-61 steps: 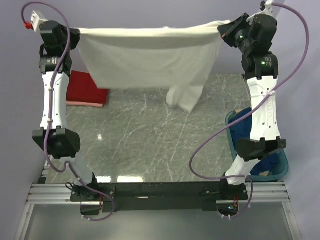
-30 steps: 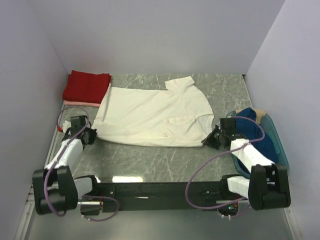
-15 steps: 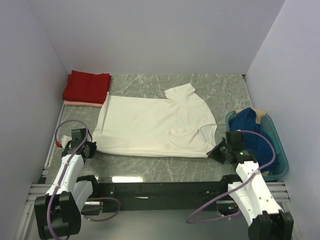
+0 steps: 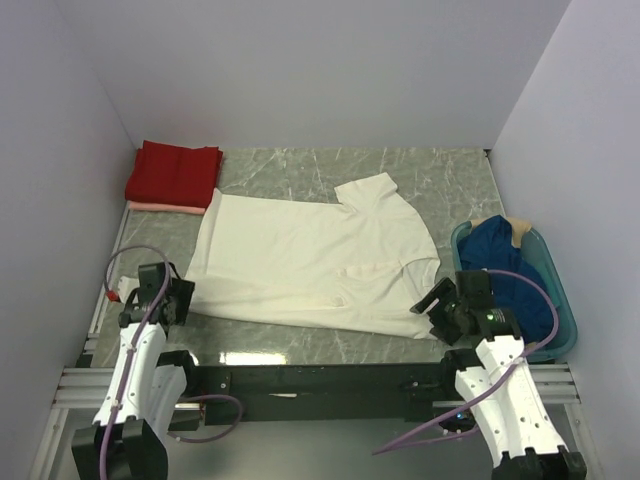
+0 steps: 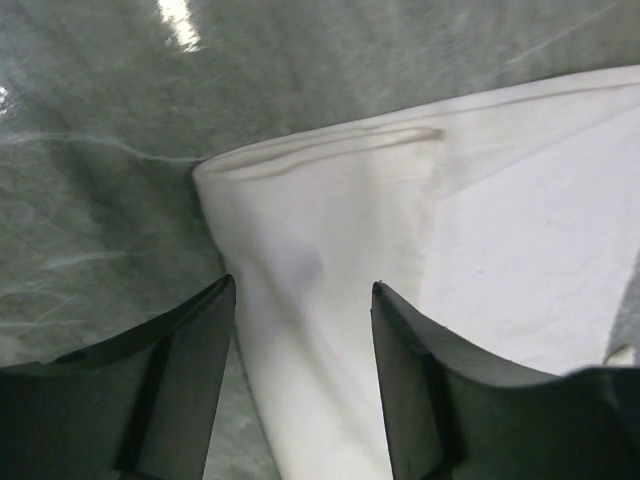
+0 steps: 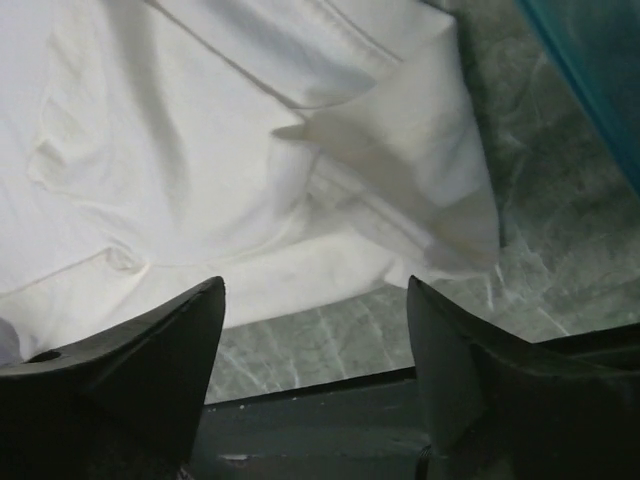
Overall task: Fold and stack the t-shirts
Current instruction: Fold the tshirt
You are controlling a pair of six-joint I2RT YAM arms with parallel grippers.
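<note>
Two spread: left gripper [image 5: 300, 295], right gripper [image 6: 315, 295] | cream t-shirt [image 4: 300, 255] flat, soft, wrinkled | glossy marble table [image 4: 290, 170]

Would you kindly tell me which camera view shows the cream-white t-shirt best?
Top external: the whole cream-white t-shirt lies spread out. Left wrist shows only one corner, right wrist only a rumpled edge.

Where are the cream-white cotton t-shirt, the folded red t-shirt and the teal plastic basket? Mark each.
cream-white cotton t-shirt [image 4: 300, 260], top external view, middle of its body.
folded red t-shirt [image 4: 173, 172], top external view, centre of its top.
teal plastic basket [image 4: 564, 300], top external view, its right rim.
</note>
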